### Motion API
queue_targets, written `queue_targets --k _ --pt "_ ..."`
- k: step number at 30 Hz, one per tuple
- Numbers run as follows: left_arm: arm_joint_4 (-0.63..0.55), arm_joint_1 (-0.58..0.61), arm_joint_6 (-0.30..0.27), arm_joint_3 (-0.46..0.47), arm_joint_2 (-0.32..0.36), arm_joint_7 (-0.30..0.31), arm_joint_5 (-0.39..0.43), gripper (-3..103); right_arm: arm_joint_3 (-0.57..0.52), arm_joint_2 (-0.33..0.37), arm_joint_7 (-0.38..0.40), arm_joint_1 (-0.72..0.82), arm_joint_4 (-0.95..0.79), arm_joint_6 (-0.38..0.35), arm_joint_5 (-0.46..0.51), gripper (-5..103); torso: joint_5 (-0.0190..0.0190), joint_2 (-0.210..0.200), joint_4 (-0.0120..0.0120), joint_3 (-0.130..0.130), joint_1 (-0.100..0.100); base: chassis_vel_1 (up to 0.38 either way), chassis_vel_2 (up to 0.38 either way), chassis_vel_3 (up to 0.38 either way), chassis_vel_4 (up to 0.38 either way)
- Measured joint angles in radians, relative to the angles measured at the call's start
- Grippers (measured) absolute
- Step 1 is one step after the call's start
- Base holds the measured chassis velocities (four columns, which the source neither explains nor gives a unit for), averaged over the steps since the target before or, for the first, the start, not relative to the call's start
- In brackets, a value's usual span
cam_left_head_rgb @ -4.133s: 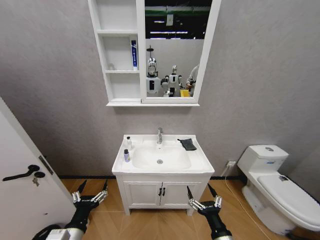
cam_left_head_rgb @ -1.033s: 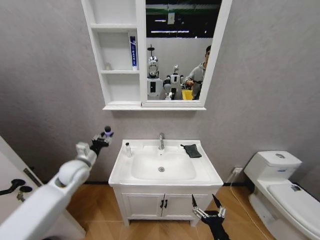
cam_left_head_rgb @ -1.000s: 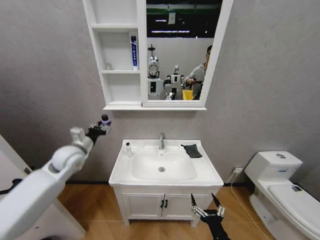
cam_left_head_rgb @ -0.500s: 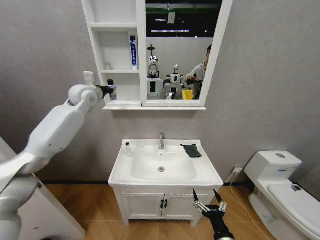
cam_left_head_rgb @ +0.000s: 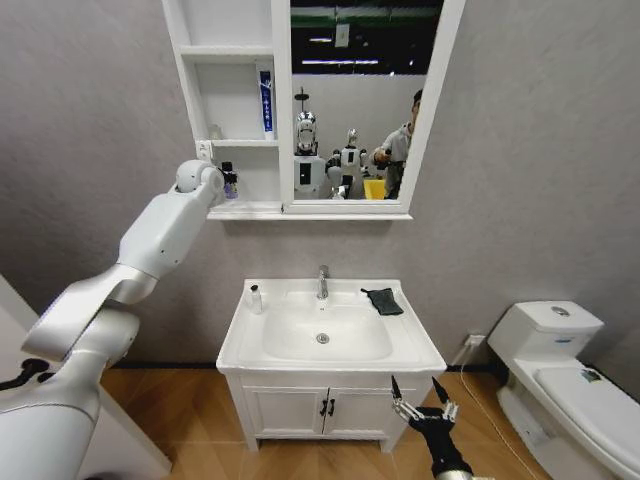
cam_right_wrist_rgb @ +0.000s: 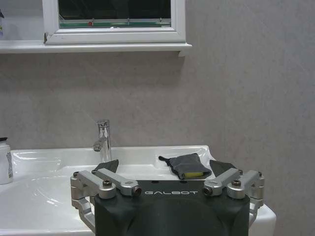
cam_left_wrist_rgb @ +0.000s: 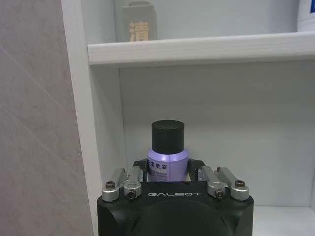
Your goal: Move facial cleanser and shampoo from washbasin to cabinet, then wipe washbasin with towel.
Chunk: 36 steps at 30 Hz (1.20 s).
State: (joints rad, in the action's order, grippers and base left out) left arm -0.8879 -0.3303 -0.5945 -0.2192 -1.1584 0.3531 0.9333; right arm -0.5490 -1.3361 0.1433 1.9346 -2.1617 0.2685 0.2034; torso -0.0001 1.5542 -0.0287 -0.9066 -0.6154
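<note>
the left gripper (cam_left_wrist_rgb: 167,172), jaws clamped on the purple black-capped bottle (cam_left_wrist_rgb: 167,152), has risen from washbasin (cam_left_head_rgb: 240,335) level into the cabinet's (cam_left_head_rgb: 215,100) lowest niche, so release is near, while the right gripper (cam_left_head_rgb: 423,400) hangs wide open below.

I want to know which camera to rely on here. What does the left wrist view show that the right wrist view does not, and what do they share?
Only the left wrist view shows the left end effector shut on a purple bottle with a black cap, inside the lowest niche of the cabinet.

Only the right wrist view shows the open right end effector, low in front of the washbasin, the chrome tap, the dark towel on the rim and a small white bottle.

Both show part of the cabinet.
</note>
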Motion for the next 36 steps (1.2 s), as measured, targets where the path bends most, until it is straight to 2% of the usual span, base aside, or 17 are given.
queue_targets --k 8,10,11,13,15,18,19,21,22,24,25,27,28,30,31,33,36 --pt "0.041 0.009 0.034 0.031 -0.027 -0.016 -0.044 46 -0.003 -0.001 0.001 0.004 0.000 -0.001 0.001 100 0.0001 0.000 -0.0003 0.000 0.000 0.000 0.000 0.000 0.000" --pt "0.003 0.024 0.033 0.033 -0.005 -0.018 -0.042 62 -0.004 -0.001 0.001 0.005 -0.002 -0.002 0.000 100 0.0001 0.000 -0.0002 0.000 0.000 0.000 0.000 0.000 0.000" --pt "0.003 0.024 0.033 0.033 -0.005 -0.018 -0.042 62 -0.004 -0.001 0.001 0.005 -0.002 -0.002 0.000 100 0.0001 0.000 -0.0002 0.000 0.000 0.000 0.000 0.000 0.000" --pt "-0.026 0.036 0.034 0.032 0.014 -0.022 -0.041 74 -0.004 -0.001 0.002 0.005 -0.005 -0.003 0.000 100 0.0000 0.000 0.0001 0.000 0.000 0.000 0.000 0.000 0.000" --pt "-0.044 0.043 0.036 0.032 0.022 -0.022 -0.039 74 -0.004 -0.001 0.002 0.006 -0.007 -0.003 -0.001 100 0.0000 0.000 0.0001 0.000 0.000 0.000 0.000 0.000 0.000" --pt "-0.218 0.119 0.032 0.057 0.099 0.005 0.013 89 -0.004 -0.004 0.002 0.009 -0.012 -0.003 -0.003 100 0.0003 0.000 -0.0006 0.000 0.000 0.000 0.000 0.000 0.000" --pt "-0.218 0.119 0.032 0.057 0.099 0.005 0.013 89 -0.004 -0.004 0.002 0.009 -0.012 -0.003 -0.003 100 0.0003 0.000 -0.0006 0.000 0.000 0.000 0.000 0.000 0.000" --pt "-0.451 0.233 0.020 0.080 0.213 0.026 0.101 98 -0.003 -0.004 0.002 0.008 -0.010 -0.004 -0.004 100 -0.0003 0.000 -0.0004 0.000 0.000 0.000 0.000 0.000 0.000" --pt "-0.451 0.233 0.020 0.080 0.213 0.026 0.101 98 -0.003 -0.004 0.002 0.008 -0.010 -0.004 -0.004 100 -0.0003 0.000 -0.0004 0.000 0.000 0.000 0.000 0.000 0.000" --pt "-0.647 0.386 0.031 0.116 0.338 0.026 0.147 100 0.003 -0.004 0.002 0.004 -0.004 -0.004 -0.006 100 0.0001 0.000 0.0001 0.000 0.000 0.000 0.000 0.000 0.000" --pt "-0.647 0.386 0.031 0.116 0.338 0.026 0.147 100 0.003 -0.004 0.002 0.004 -0.004 -0.004 -0.006 100 0.0001 0.000 0.0001 0.000 0.000 0.000 0.000 0.000 0.000" --pt "-0.783 0.551 0.081 0.150 0.430 0.018 0.144 100 0.013 -0.005 0.002 0.001 -0.002 -0.006 -0.015 100 -0.0010 0.000 0.0007 0.000 0.000 0.000 0.000 0.000 0.000" --pt "-0.783 0.551 0.081 0.150 0.430 0.018 0.144 100 0.013 -0.005 0.002 0.001 -0.002 -0.006 -0.015 100 -0.0010 0.000 0.0007 0.000 0.000 0.000 0.000 0.000 0.000" --pt "-0.873 0.774 0.178 0.198 0.473 -0.011 0.055 103 0.016 -0.009 0.002 0.006 -0.002 -0.007 -0.025 100 0.0001 0.000 0.0005 0.001 0.001 0.000 0.000 0.000 0.000" --pt "-0.873 0.774 0.178 0.198 0.473 -0.011 0.055 103 0.016 -0.009 0.002 0.006 -0.002 -0.007 -0.025 100 0.0001 0.000 0.0005 0.001 0.001 0.000 0.000 0.000 0.000" --pt "-0.867 0.971 0.278 0.234 0.438 -0.022 -0.086 100 0.012 -0.011 0.002 0.014 -0.003 -0.004 -0.028 100 -0.0002 0.000 0.0001 0.000 0.000 0.000 0.000 0.000 0.000" --pt "-0.838 1.036 0.313 0.246 0.399 -0.026 -0.149 99 0.010 -0.010 0.002 0.016 -0.004 -0.004 -0.028 100 0.0003 0.000 0.0001 0.000 0.000 0.000 0.000 0.000 0.000"
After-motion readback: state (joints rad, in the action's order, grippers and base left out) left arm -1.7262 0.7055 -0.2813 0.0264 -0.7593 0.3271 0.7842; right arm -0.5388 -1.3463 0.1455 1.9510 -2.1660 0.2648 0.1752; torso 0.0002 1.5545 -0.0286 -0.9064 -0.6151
